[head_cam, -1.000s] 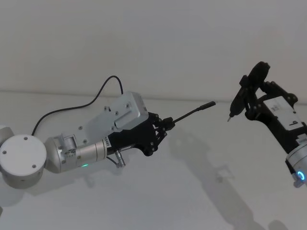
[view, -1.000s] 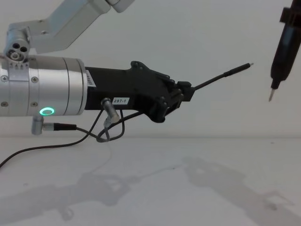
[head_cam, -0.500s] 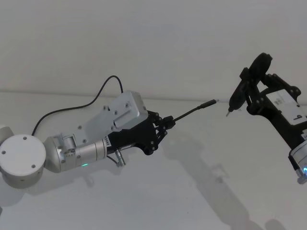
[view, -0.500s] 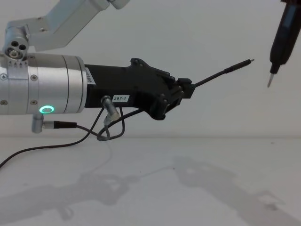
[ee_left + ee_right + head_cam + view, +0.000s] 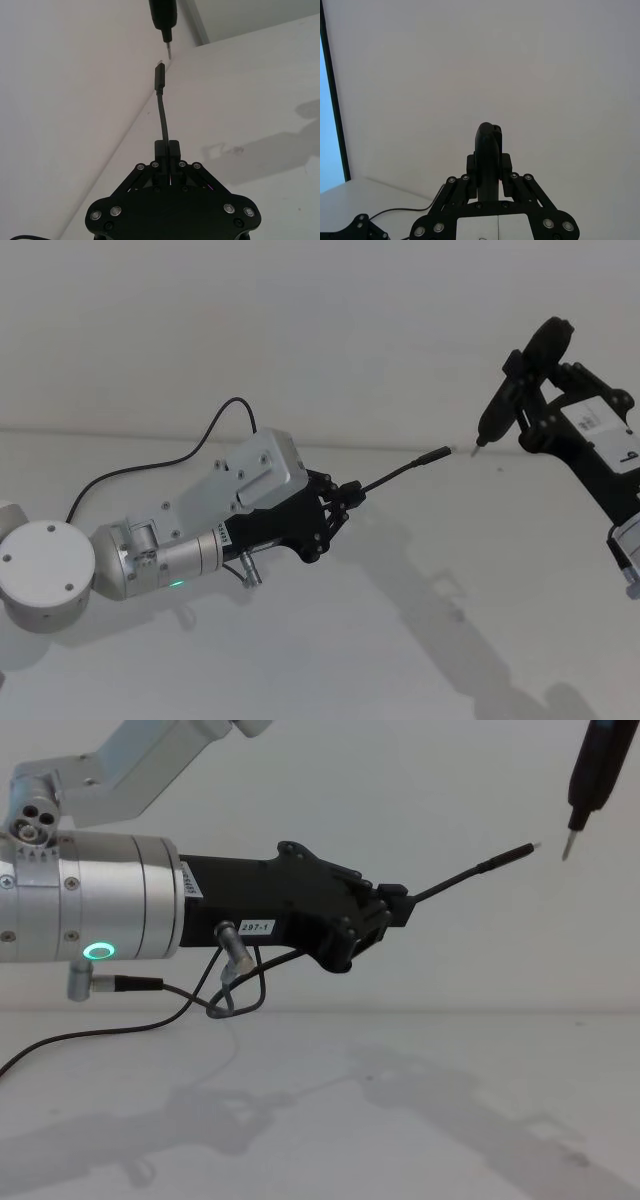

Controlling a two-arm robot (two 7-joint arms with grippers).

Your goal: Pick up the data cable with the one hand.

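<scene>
From the head view, the left gripper hangs above the white worktop, jaws pinching the data cable, whose plug juts toward the right gripper. That one's jaws clamp a slim black tool.

In the chest view the cable's tip sits just beside the tool's pin.

The left wrist view shows plug and pin nearly meeting.

The right wrist view shows the tool's rounded end between closed jaws.

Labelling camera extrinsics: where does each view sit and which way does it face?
Head: high, looking down at the table; left end effector holds the cable, right end effector holds a pin tool.
Chest: low, facing forward; left end effector side-on.
Left wrist: along its fingers toward the cable plug.
Right wrist: along the tool at the wall.
All but right wrist show plug near pin.
</scene>
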